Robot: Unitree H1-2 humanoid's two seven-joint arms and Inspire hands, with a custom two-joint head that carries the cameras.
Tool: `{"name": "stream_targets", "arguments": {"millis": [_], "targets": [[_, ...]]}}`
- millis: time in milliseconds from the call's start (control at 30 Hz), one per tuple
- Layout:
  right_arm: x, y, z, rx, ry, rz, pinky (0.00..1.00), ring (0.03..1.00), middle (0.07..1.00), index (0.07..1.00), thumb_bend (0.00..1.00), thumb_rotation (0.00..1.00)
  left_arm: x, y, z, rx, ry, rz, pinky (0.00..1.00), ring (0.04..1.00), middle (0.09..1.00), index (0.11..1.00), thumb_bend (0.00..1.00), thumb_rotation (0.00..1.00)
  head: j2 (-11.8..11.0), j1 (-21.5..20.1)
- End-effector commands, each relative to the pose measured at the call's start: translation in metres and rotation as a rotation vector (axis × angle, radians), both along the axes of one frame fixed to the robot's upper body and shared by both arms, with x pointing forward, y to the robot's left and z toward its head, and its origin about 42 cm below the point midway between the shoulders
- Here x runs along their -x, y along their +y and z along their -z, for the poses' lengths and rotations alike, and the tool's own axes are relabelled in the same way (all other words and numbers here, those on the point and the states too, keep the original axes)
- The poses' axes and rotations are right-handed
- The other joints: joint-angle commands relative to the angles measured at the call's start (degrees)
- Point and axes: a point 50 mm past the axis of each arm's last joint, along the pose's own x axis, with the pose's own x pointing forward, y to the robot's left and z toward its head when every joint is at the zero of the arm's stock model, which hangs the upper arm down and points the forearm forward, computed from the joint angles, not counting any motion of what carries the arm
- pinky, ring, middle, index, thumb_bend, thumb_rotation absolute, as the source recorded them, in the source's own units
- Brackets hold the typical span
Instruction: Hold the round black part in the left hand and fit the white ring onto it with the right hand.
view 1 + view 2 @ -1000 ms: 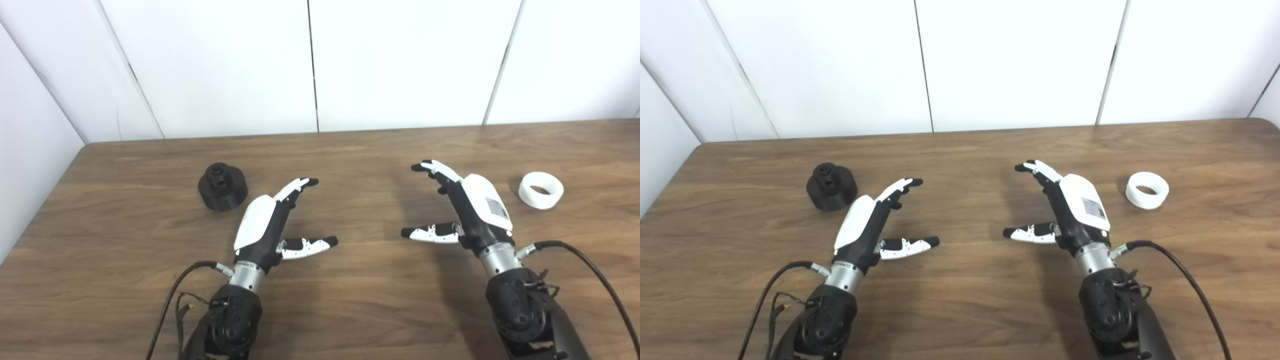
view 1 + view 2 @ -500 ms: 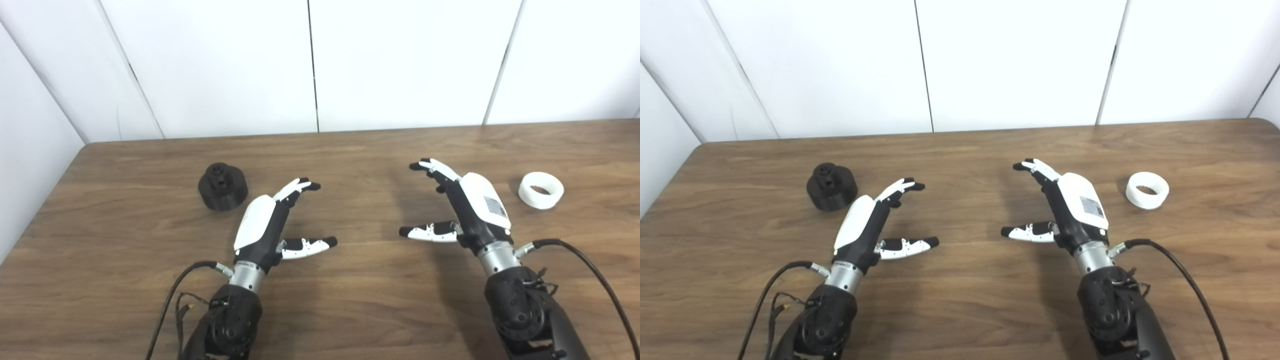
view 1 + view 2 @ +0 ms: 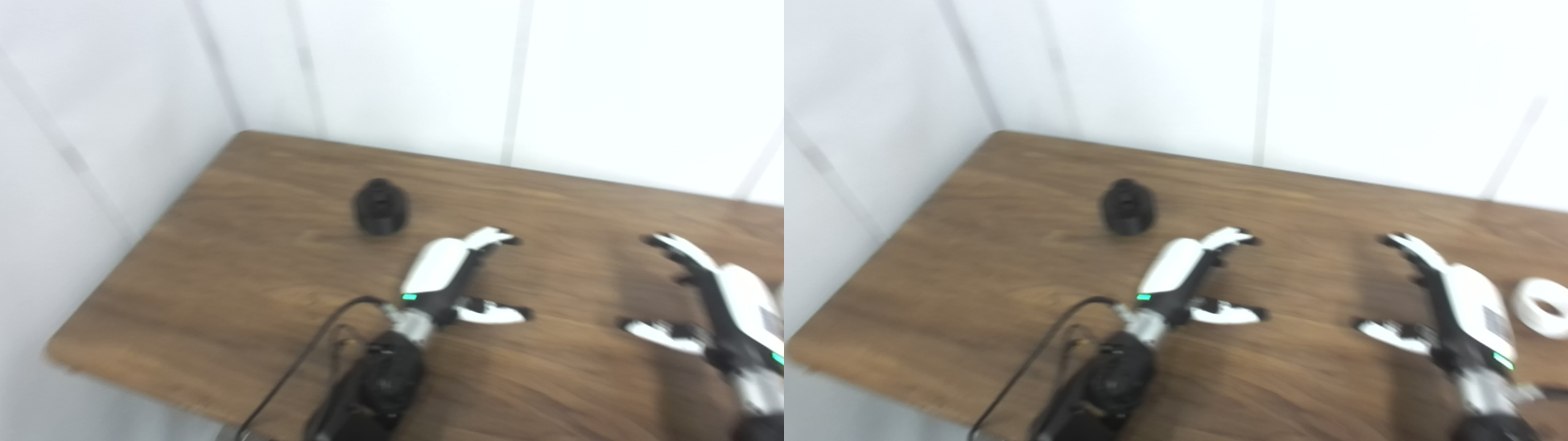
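Note:
The round black part [image 3: 381, 206] stands on the wooden table [image 3: 245, 245], up and to the left of my left hand [image 3: 456, 275]. That hand hovers open, fingers spread, holding nothing, a short way from the part. My right hand [image 3: 1442, 303] is open too, thumb out to the left, empty. The white ring [image 3: 1542, 299] lies on the table just right of the right hand, cut by the picture's edge; in the left eye view it is out of frame. Both pictures are blurred.
White wall panels [image 3: 398, 73] close off the back and left of the table. The table's left corner and front-left edge [image 3: 55, 358] are now in view, with a black cable [image 3: 294, 367] trailing from the left forearm.
The whole picture has swung to the left and tilted, with blur: the camera moved. The hands, the black part and the ring keep about the same places relative to each other.

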Motion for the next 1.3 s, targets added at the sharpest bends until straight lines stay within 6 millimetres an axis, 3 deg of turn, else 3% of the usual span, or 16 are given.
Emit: {"name": "stream_targets", "arguments": {"millis": [0, 367, 467, 700, 1267], "targets": [[-0.005, 0.003, -0.021, -0.008, -0.065, -0.013, 0.71, 0.848, 0.888, 0.817, 0.79, 0.06, -0.011, -0.001, -0.019, 0.002, -0.084, -0.013, 0.75, 0.895, 0.931, 0.830, 0.80, 0.31, 0.1, 0.0], [-0.003, 0.002, -0.025, -0.006, -0.067, -0.015, 0.71, 0.840, 0.884, 0.811, 0.80, 0.06, -0.008, 0.006, -0.021, -0.021, -0.110, -0.059, 0.72, 0.892, 0.934, 0.831, 0.80, 0.35, 0.1, 0.2], [-0.002, 0.002, -0.026, -0.002, -0.059, -0.010, 0.71, 0.844, 0.887, 0.814, 0.79, 0.06, -0.006, 0.010, -0.022, -0.038, -0.126, -0.107, 0.78, 0.949, 0.961, 0.835, 0.81, 0.38, 0.1, 0.1], [-0.003, 0.001, -0.026, 0.003, -0.060, -0.004, 0.71, 0.841, 0.884, 0.812, 0.79, 0.07, -0.009, 0.038, -0.027, -0.076, -0.141, -0.254, 0.86, 1.000, 1.000, 0.833, 0.83, 0.38, 0.0, -0.1], [-0.002, -0.001, -0.026, 0.001, -0.059, 0.000, 0.68, 0.825, 0.882, 0.808, 0.80, 0.05, -0.023, 0.103, -0.052, -0.107, -0.223, -0.510, 0.83, 1.000, 1.000, 0.856, 0.84, 0.39, -0.2, 0.2]]}}
